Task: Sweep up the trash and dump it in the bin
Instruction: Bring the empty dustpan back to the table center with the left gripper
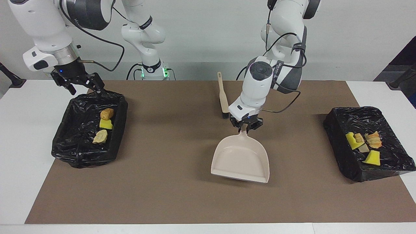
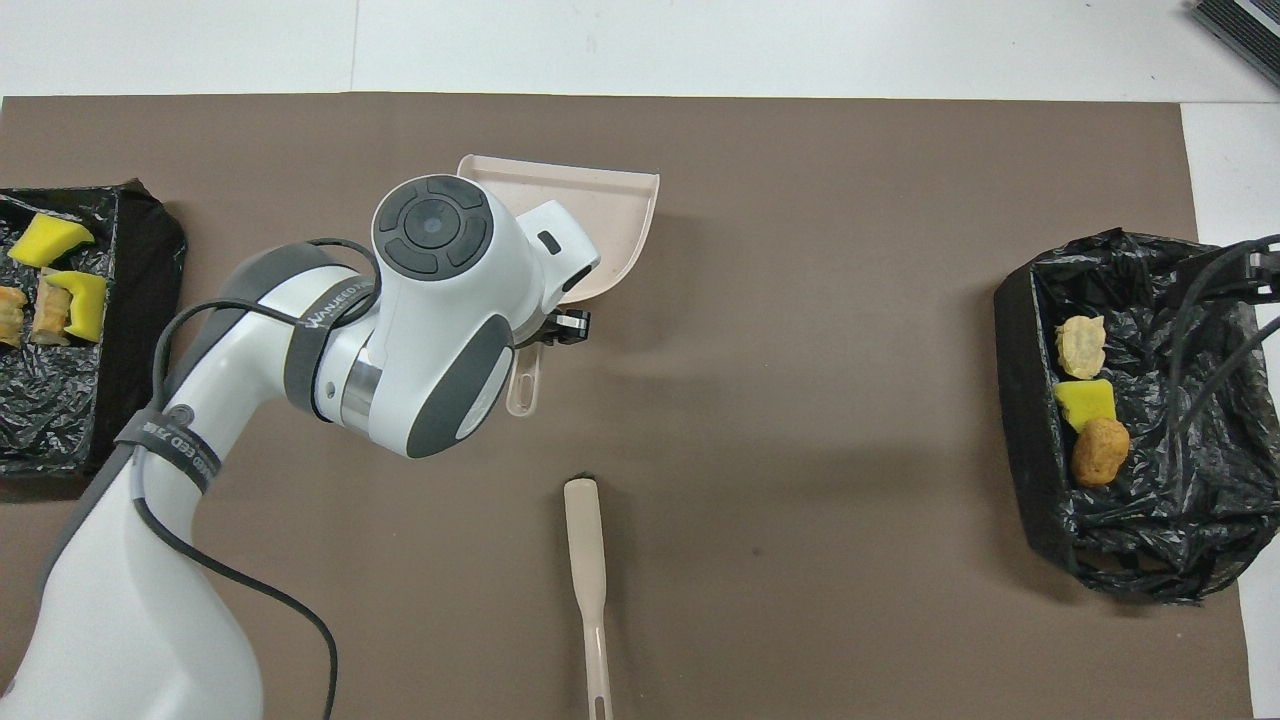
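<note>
Dump step complete: all trash (image 1: 362, 146) lies in the two bins (image 1: 338, 130). Left tool (image 1: 246, 127), clamped on the empty dustpan (image 1: 240, 161) handle, holds it at surface centre, brush (image 1: 223, 97) at 12 o'clock. Right tool (image 1: 85, 85) waits spread apart over its bin. Next: lower dustpan flat, release.

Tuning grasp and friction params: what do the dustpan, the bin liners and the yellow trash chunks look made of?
Beige scoop-shaped dustpan: looks like rigid moulded plastic, smooth, with a slight sheen and thin raised walls.
Black crinkled liners in the two bins: thin plastic film, glossy wrinkles and bunched edges.
Bright yellow wedge chunks: probably foam or sponge, matte, with cleanly cut faces; the look alone does not settle it.
</note>
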Controlling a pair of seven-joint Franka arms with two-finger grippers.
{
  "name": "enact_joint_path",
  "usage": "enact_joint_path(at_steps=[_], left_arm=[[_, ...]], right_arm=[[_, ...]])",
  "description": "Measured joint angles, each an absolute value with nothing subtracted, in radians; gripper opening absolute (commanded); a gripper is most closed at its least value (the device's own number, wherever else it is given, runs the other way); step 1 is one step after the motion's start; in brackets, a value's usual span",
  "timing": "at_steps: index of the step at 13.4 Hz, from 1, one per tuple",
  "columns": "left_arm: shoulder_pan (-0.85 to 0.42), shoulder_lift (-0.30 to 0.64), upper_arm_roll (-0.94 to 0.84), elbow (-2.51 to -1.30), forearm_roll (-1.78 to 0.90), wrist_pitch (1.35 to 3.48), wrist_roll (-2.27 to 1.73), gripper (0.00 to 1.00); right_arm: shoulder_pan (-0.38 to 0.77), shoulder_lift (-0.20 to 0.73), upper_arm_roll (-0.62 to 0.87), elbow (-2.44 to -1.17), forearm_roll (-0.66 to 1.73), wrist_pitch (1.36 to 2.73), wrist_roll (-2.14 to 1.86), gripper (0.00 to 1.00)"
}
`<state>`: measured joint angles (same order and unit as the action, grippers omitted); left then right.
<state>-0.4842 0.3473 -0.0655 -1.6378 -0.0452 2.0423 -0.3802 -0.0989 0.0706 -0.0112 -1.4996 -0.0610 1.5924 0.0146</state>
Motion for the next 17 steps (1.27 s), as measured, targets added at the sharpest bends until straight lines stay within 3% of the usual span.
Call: enact_joint_path(at_steps=[15,16,17], left_arm=[[-0.565,0.405,-0.062,-1.671,-0.101,2.101,-0.542,0.0],[-0.565,0.405,-0.061,-1.693,-0.101,2.099,-0.542,0.01],[-0.565,0.405,-0.061,-1.715,-0.101,2.098,-0.542,0.12]], right_arm=[[-0.099,0.071,-0.012,-1.5,-0.085,1.568,0.015,1.0],[-0.099,0.071,-0.012,-1.5,-0.085,1.566,0.015,1.0],[-0.099,0.071,-0.012,-1.5,-0.085,1.561,0.015,1.0]])
